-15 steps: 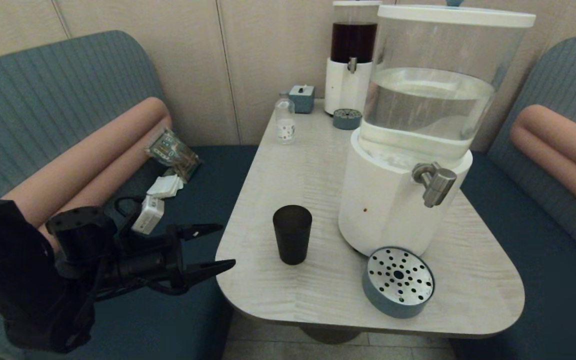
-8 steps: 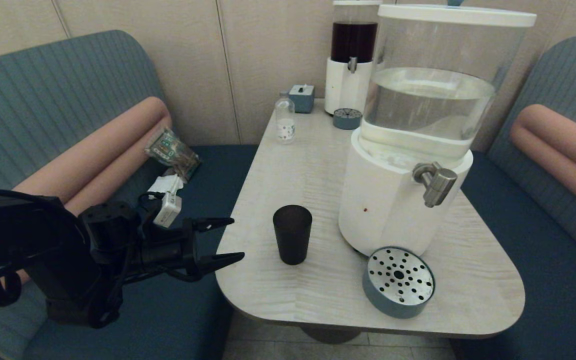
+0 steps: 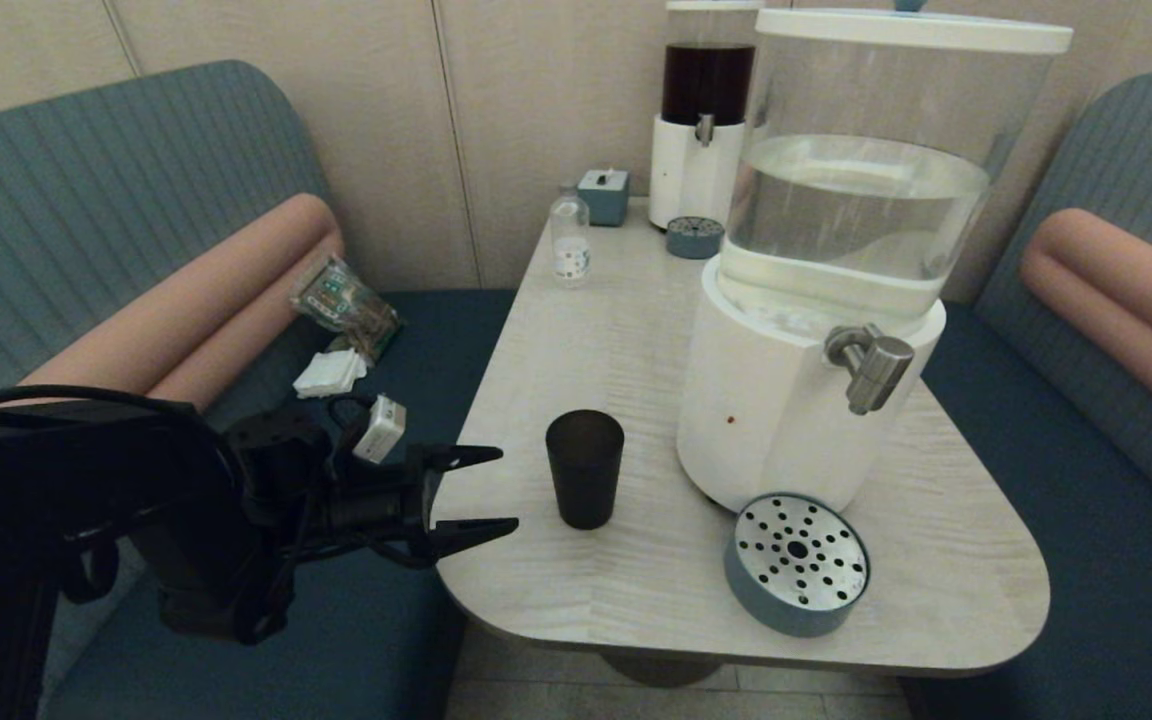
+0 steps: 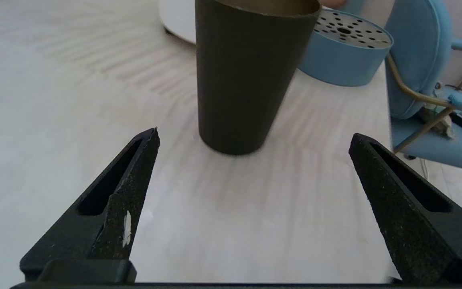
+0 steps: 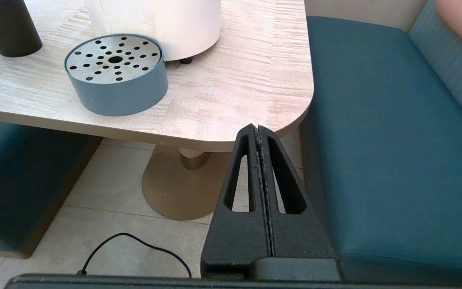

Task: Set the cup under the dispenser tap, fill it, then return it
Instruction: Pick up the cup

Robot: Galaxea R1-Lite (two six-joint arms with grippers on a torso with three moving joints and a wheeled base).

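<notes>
Left gripper (image 3: 488,490): level, at the near-left edge of the counter (image 3: 636,330); jaws wide apart, holding nothing.

Cup (image 3: 585,468): dark tumbler, upright on the counter, straight ahead of the open jaws and centred between their tips in the left wrist view (image 4: 251,76), not yet between them. Looks empty.

Tap (image 3: 871,368): metal spigot on the white base of the water dispenser (image 3: 826,300), beyond the cup from the jaws and well apart from it. Drip tray (image 3: 796,562) sits beside the base, below the tap.

Right gripper (image 5: 261,200): parked below the counter's edge, jaws pressed together, empty.

Risks, as judged:
- A jaw tip meeting the cup's side before closing would tip or skid the light tumbler.
- The tapered wall could slip downward out of a weak or low grip.
- A low approach could scrape the counter edge.
- In carrying, the cup could knock the dispenser base or the tray.
</notes>
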